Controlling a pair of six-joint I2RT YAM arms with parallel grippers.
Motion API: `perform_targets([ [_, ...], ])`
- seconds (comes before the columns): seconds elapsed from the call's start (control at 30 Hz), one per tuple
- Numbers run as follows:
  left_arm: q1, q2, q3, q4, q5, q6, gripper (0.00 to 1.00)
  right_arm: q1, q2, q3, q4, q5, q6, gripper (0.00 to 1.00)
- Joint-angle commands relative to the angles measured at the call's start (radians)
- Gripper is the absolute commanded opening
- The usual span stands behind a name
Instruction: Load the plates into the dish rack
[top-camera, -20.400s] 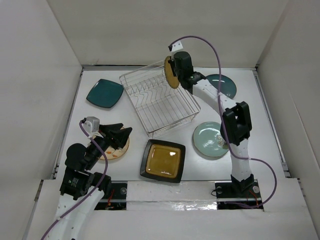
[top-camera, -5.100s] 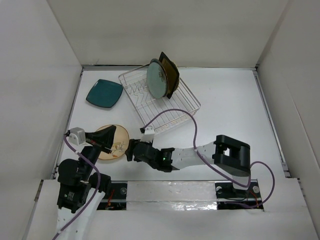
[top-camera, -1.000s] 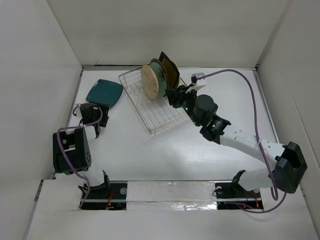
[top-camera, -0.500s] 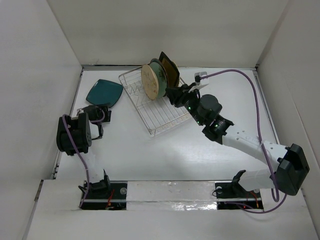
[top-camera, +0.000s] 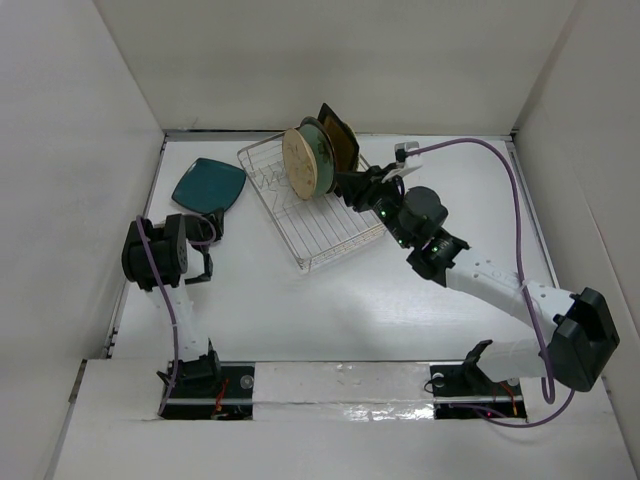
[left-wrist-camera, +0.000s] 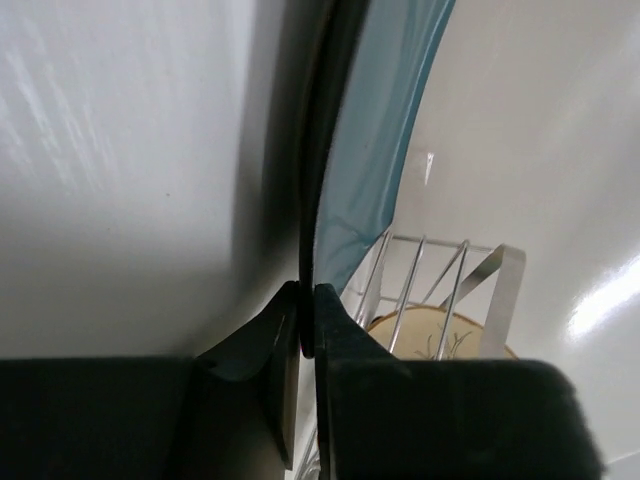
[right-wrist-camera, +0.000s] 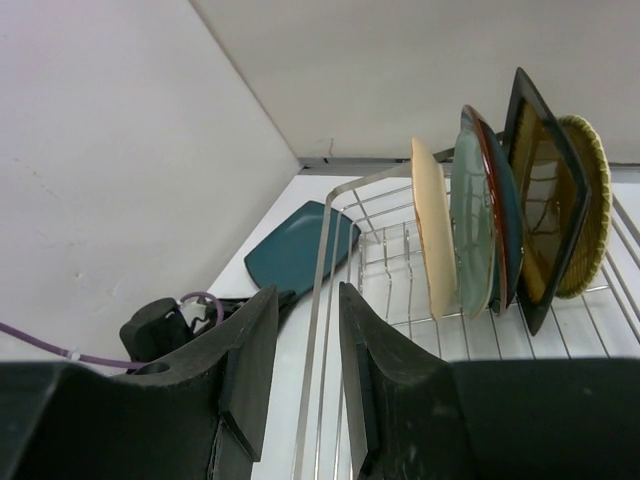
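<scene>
Left wrist view: left tool (left-wrist-camera: 306, 322) pinches teal plate (left-wrist-camera: 380, 130) rim; right tool (right-wrist-camera: 305, 310) stands part-open, empty, near dish rack (right-wrist-camera: 372, 179).

A flat matte white tabletop (top-camera: 300, 310) fills the floor of the scene, boxed in by three plain white panel walls: a back wall (top-camera: 340, 60), a left wall (top-camera: 60, 180) and a right wall (top-camera: 590, 150) (all lean outward toward the top, as the overhead view shows them). A thin dark seam (top-camera: 230, 132) runs along the foot of the back wall. At the near edge lies a glossy white ledge (top-camera: 340, 378), catching light, with a dark cut-out (top-camera: 228, 386) toward its left end.
</scene>
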Motion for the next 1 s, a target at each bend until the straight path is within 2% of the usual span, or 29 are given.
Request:
perform_targets([
  [0.0, -0.001, 0.006, -0.007, 0.097, -0.029, -0.003, 0.0, -0.011, -0.012, -0.001, 0.061, -0.011, 0.012, 0.36],
  [0.27, 0.079, -0.096, -0.197, 0.293, -0.021, 0.049, 0.0, -0.002, -0.022, -0.005, 0.058, -0.023, 0.018, 0.36],
  [0.47, 0.09, -0.272, -0.346, 0.413, 0.011, 0.092, 0.0, 0.031, -0.032, 0.0, 0.041, -0.034, 0.02, 0.38],
  [0.73, 0.134, -0.551, -0.504, 0.449, 0.075, 0.058, 0.0, 0.06, 0.02, 0.092, -0.058, -0.115, 0.009, 0.5],
  [0.83, 0.157, -0.661, -0.538, 0.421, 0.103, 0.056, 0.0, 0.078, 0.056, 0.124, -0.075, -0.138, 0.004, 0.56],
  [0.9, 0.157, -0.737, -0.542, 0.345, 0.115, 0.084, 0.0, 0.078, 0.095, 0.143, -0.09, -0.16, 0.004, 0.59],
  [0.97, 0.157, -0.946, -0.529, 0.201, 0.132, 0.134, 0.0, 0.089, 0.13, 0.169, -0.101, -0.17, 0.007, 0.64],
])
